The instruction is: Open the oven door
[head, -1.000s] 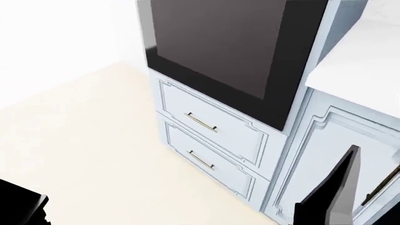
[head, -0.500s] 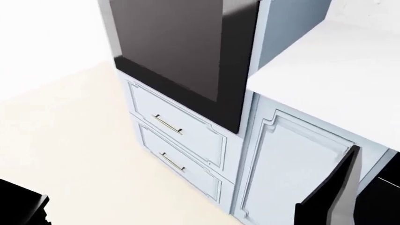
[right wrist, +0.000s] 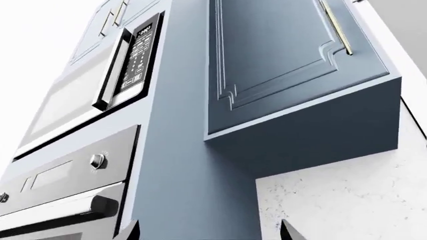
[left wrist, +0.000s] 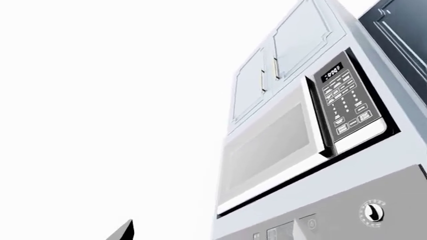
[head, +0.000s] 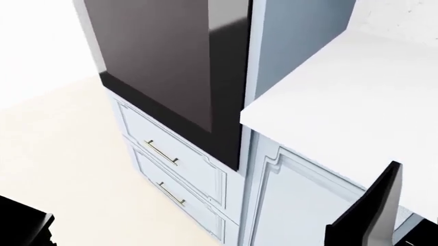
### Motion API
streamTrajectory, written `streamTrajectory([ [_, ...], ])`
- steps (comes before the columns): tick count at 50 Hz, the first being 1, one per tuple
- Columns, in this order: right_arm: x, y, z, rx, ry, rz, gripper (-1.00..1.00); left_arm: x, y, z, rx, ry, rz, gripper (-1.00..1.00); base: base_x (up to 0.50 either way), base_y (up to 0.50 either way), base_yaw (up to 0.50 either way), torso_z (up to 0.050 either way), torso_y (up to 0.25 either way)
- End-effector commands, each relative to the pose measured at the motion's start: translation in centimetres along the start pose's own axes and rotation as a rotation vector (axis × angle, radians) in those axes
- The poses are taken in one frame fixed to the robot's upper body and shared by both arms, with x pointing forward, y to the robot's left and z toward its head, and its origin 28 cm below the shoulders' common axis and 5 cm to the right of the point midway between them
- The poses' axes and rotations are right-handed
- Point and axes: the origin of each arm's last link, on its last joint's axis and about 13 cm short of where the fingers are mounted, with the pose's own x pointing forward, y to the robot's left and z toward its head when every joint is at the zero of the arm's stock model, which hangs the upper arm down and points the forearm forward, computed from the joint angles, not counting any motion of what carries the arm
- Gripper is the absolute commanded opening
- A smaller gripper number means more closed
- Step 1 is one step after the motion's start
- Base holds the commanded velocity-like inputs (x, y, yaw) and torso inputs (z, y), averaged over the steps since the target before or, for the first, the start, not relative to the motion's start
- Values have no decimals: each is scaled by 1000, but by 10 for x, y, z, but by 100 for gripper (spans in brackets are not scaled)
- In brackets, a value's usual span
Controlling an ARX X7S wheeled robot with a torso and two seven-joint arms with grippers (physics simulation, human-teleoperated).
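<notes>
- Left wrist view: a white-fronted microwave with a grey keypad (left wrist: 287, 145) sits above a silver control strip with a round knob (left wrist: 372, 212). The oven door would be below that strip, out of frame.
- Only one black fingertip (left wrist: 124, 232) of the left gripper shows, so I cannot tell whether it is spread or closed. It touches nothing.
- Head view: the large glossy dark glass oven door with a black border (head: 164, 66) now sits further left in frame than a second ago, and the white countertop (head: 342, 102) beside it fills more of the picture.
- The robot's view has swung. The door itself has not moved and lies flush and shut, so opening has not begun.
- Both black arm parts sit in the same corners as before, well apart from the door. My guess is this is still the approach.
- Containers: two pale blue drawers with brass bar handles (head: 171, 156) sit directly below the oven door, both closed, contents hidden. The oven interior is hidden too.
- Right wrist view: the silver bar handle with a black end cap (right wrist: 67, 212) marks the oven door's top edge, under the knob strip.
- A blue wall cabinet (right wrist: 280, 60) beside it is closed.
- The right gripper (right wrist: 210, 234) shows two tips set wide apart, holding nothing and well short of the handle.
</notes>
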Motion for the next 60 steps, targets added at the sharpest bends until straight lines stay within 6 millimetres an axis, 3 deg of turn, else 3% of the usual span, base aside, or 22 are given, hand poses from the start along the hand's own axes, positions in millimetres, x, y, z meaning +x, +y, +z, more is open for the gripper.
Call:
streamTrajectory([
  [1,0,0,0,2,-6,-1,100,0,0,0,-1,0,0,100,341,172,0,0,0],
  [16,1,0,0,-1,-2,1,100,0,0,0,-2,0,1,100,302,188,0,0,0],
  [40,1,-1,1,4,-8,-7,100,1,0,1,4,-11,-4,100,5,4,0,0,0],
  [49,1,-1,3,3,-18,-6,100,8,3,3,15,-46,-34,100,0,0,0,0,0],
  [60,2,-1,3,4,-17,-8,100,36,12,5,66,-141,-220,100,0,0,0,0,0],
])
